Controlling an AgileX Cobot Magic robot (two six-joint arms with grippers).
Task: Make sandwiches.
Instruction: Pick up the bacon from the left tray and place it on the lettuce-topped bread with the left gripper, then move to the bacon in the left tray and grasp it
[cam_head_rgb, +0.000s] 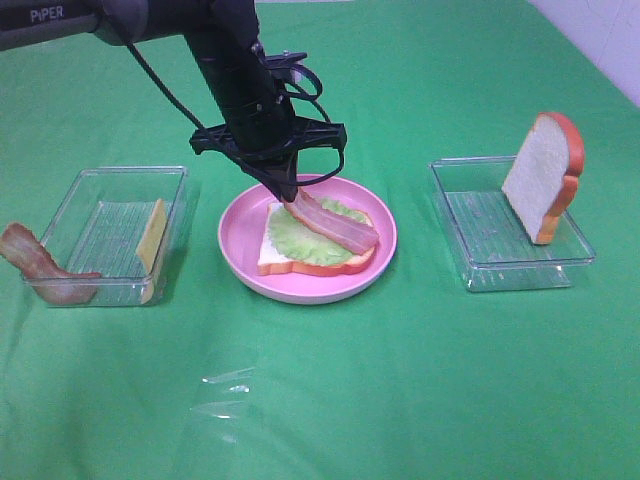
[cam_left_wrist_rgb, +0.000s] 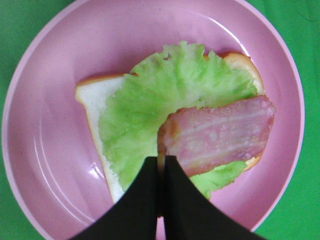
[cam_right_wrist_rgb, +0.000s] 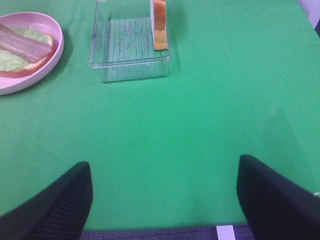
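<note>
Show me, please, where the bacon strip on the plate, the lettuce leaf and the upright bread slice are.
bacon strip (cam_left_wrist_rgb: 220, 132): left wrist view, middle of its pink face.
lettuce leaf (cam_left_wrist_rgb: 150, 107): left wrist view, bare green centre.
upright bread slice (cam_head_rgb: 538, 178): exterior high view, white face.

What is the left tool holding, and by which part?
The left tool pinches the bacon strip by one end, over the lettuce. The right tool holds nothing.

White bread slice (cam_head_rgb: 271, 248) flat on pink plate (cam_head_rgb: 238, 240), green lettuce leaf (cam_head_rgb: 308, 245) atop, reddish bacon strip (cam_head_rgb: 335, 226) aslant above.
</note>
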